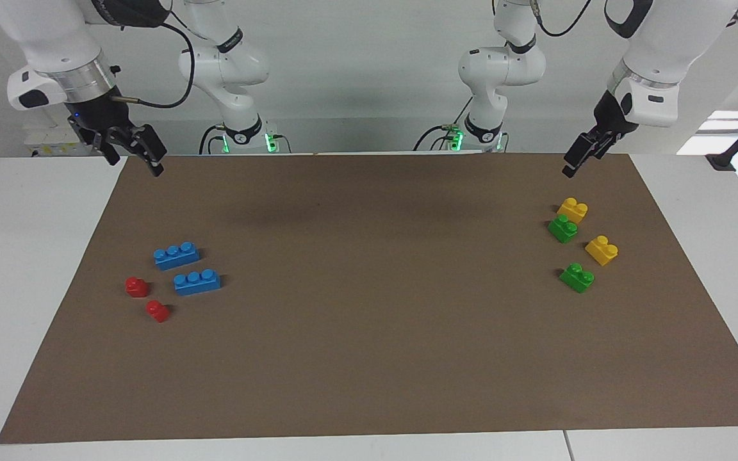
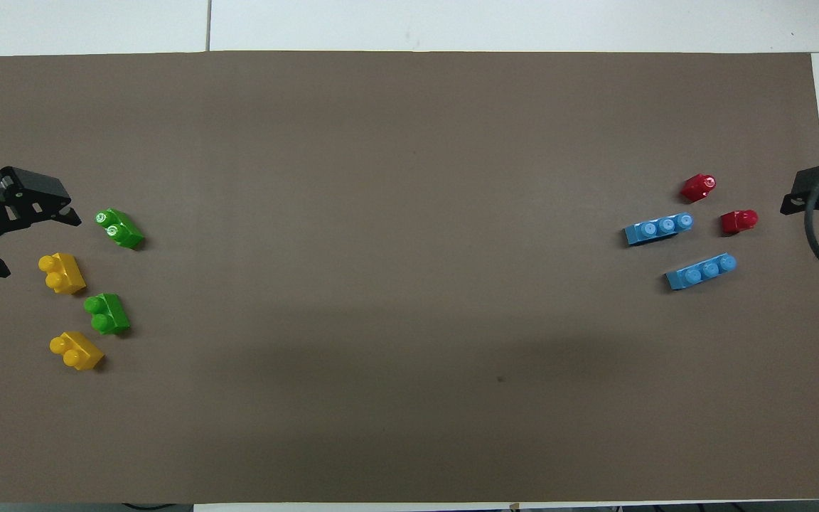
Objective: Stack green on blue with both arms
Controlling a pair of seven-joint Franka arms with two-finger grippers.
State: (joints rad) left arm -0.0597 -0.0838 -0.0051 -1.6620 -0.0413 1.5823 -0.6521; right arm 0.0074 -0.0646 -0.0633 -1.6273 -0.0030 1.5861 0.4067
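Honestly, nothing is picked up yet, so most of the risk lies ahead. My left gripper (image 1: 573,161) hangs empty with its jaws spread wide, up in the air over the mat's (image 1: 369,358) edge nearest my base, at the left arm's end of the table (image 1: 16,269). My right gripper (image 1: 133,152) is likewise wide and empty over the mat's corner at the right arm's end. The two green bricks (image 1: 562,228) (image 1: 576,277) sit mixed among two yellow bricks (image 1: 572,209) (image 1: 601,250); the green one closer to me sits near a yellow neighbour, so I judge a wide descent there could nudge or catch the yellow one instead. The other green brick stands freer and looks the safer choice. At the right arm's end lie two blue bricks (image 1: 177,255) (image 1: 196,282), with two red bricks (image 1: 136,286) (image 1: 157,311) just beside them; a careless approach could knock a red one or skew the blue. Since green and blue lie well apart, a poorly aligned meeting of studs could keep the stack from seating.
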